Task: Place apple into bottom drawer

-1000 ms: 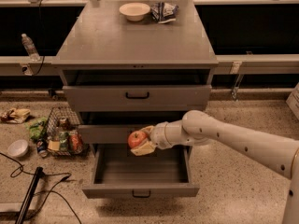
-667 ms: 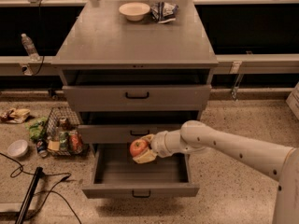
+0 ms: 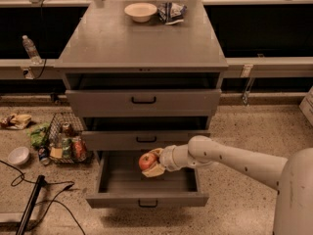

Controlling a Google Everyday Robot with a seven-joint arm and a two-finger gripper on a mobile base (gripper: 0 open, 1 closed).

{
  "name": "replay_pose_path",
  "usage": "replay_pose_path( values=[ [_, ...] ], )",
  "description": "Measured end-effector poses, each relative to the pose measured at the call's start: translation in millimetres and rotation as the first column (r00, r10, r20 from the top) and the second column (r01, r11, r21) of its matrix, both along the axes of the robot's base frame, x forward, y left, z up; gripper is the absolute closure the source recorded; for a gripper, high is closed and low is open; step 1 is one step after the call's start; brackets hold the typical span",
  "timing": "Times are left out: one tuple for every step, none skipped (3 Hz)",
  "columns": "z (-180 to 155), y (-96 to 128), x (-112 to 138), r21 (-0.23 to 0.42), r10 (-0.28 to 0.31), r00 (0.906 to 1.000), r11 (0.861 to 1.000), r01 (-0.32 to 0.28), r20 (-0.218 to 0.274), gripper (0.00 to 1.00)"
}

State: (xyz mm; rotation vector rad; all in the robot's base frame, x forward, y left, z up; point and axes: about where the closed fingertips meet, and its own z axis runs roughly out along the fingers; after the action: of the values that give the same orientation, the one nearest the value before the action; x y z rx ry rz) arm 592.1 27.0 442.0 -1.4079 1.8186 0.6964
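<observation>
- apple (image 3: 146,160) whereabouts, camera view?
- held in the gripper (image 3: 152,165), jaws closed around it, over the open bottom drawer (image 3: 146,200), toward the back, just below the middle drawer (image 3: 146,140) front.
- next move?
- straight down, i'd judge, then release. compared with 1 second ago, apple and gripper sit lower.

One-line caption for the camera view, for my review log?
The gripper holds the apple over the open bottom drawer of a grey cabinet.
</observation>
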Motion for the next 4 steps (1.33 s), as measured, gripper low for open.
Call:
replay_pose_path(
  values=[
    [-12, 8, 8, 0.013, 0.010, 0.9996, 1.000, -0.010, 0.026, 1.00],
    [-47, 27, 24, 0.012, 0.079, 0.9899, 0.997, -0.081, 0.118, 1.00],
    [-68, 26, 36, -0.003, 0.058, 0.9839, 0.998, -0.058, 0.169, 1.00],
    [-120, 22, 48, -0.027, -0.002, 0.9905, 1.000, 0.006, 0.138, 1.00]
  ],
)
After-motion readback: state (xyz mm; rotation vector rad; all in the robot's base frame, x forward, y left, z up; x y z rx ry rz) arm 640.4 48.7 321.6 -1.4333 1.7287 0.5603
